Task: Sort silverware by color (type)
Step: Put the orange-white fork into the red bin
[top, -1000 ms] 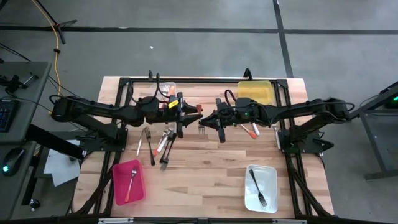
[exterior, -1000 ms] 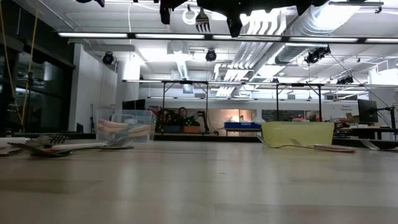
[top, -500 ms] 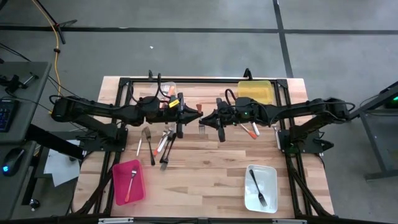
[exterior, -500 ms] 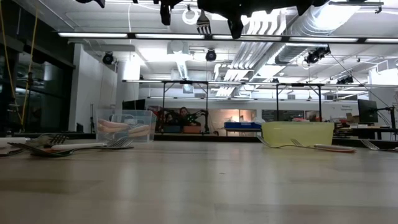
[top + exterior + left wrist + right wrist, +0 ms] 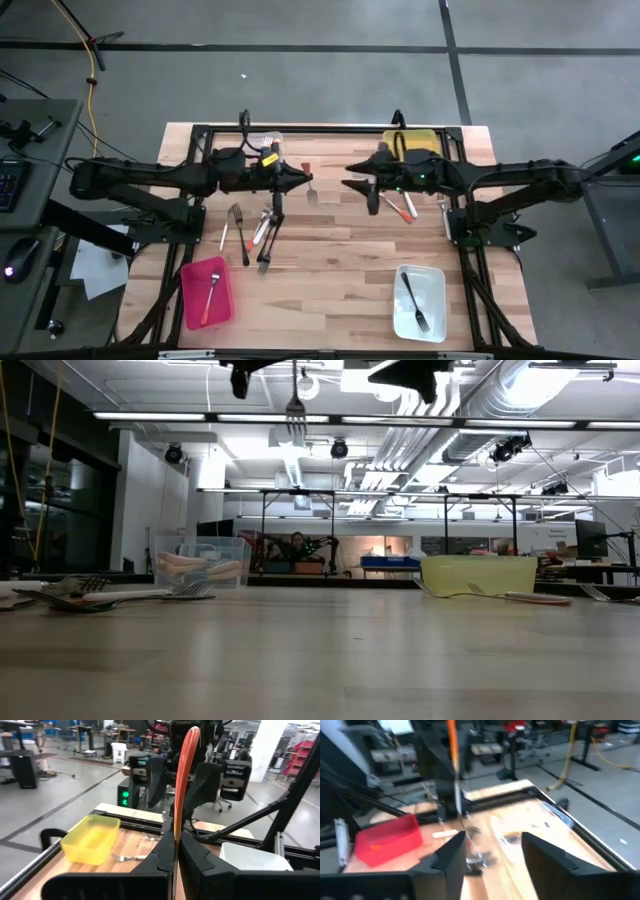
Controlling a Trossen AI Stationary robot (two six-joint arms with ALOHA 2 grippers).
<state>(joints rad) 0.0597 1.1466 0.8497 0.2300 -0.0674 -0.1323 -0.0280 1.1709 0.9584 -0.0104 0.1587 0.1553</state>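
The left tool is clenched on an orange-handled fork, held up above the middle of the tabletop with the tines pointing away from its tip; in the left wrist view the orange handle stands pinched between its two dark fingers. Facing it and now apart from it, the right tool hangs with its jaws released and nothing between them, the gap plain in its own wrist view. This reads as a hand-over: the fork sits on the side of the tabletop that the left arm serves, and that arm has just taken it from the right one. Below and beside the left tool lies a loose heap of forks not yet sorted; nearer the front edge on that side a red bin holds one orange fork. A few utensils lie under the right tool beside a yellow bin, and a white bin on its side holds one dark fork. A clear bin stands behind the left tool.
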